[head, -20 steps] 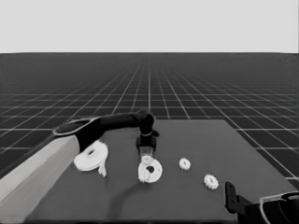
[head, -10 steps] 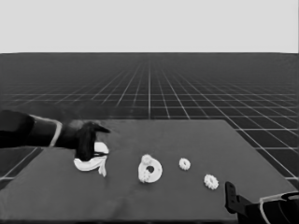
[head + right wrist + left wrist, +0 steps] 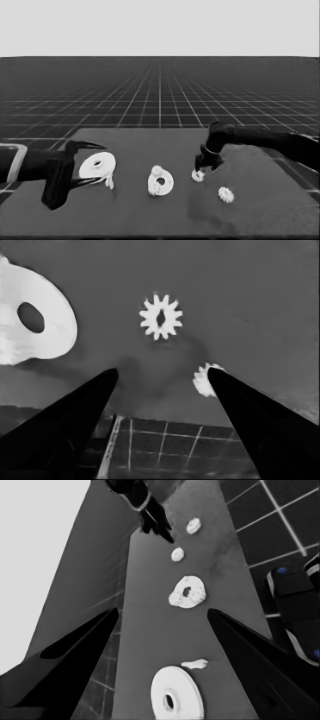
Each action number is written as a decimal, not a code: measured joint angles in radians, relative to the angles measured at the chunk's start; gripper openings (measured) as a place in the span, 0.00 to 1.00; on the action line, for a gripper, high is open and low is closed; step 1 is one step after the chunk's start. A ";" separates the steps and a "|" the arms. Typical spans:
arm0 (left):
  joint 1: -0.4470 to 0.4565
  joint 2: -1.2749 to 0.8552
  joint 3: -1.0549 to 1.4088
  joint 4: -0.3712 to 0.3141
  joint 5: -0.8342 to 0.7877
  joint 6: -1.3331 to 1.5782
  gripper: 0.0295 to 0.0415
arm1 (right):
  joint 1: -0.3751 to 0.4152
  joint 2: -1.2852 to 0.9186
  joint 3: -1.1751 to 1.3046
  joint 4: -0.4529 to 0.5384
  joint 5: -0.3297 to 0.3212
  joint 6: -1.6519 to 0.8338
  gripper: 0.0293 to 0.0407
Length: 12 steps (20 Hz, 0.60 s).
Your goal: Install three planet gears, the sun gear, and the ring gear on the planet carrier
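The smaller round part (image 3: 167, 184) lies mid-table with small white gears (image 3: 157, 171) sitting on it; how many I cannot tell. My right gripper (image 3: 204, 168) reaches in from the right and hovers, open, just above a loose gear (image 3: 198, 175). In the right wrist view that gear (image 3: 160, 317) lies just past the open fingertips (image 3: 107, 377), and a second gear (image 3: 202, 381) peeks out beside one finger. That second gear (image 3: 226, 194) rests nearer the front right. The larger round part (image 3: 98, 165) lies at the left end between the open fingers of my waiting left gripper (image 3: 93, 164), not held.
A thin white piece (image 3: 108, 182) lies against the larger round part, toward the table's front. The left wrist view looks along the table past the larger round part (image 3: 176, 698), the smaller round part (image 3: 188, 592) and both gears to the right arm (image 3: 150, 515). Dark machinery (image 3: 295, 605) stands beyond the table's edge.
The left arm has drawn back from the smaller round part to the table's left end. The right arm has come in from the lower right corner to hover over the farther loose gear.
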 joint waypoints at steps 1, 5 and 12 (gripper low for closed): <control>0.000 0.000 0.000 0.000 0.000 0.000 0.75 | -0.001 0.042 -0.093 0.019 0.000 0.007 0.81; 0.000 -0.001 0.001 0.000 0.000 0.001 0.75 | -0.003 0.102 -0.225 0.043 -0.001 0.006 0.81; 0.000 -0.001 0.001 0.000 0.000 0.001 0.75 | -0.188 0.163 -0.379 -0.105 0.106 -0.054 0.81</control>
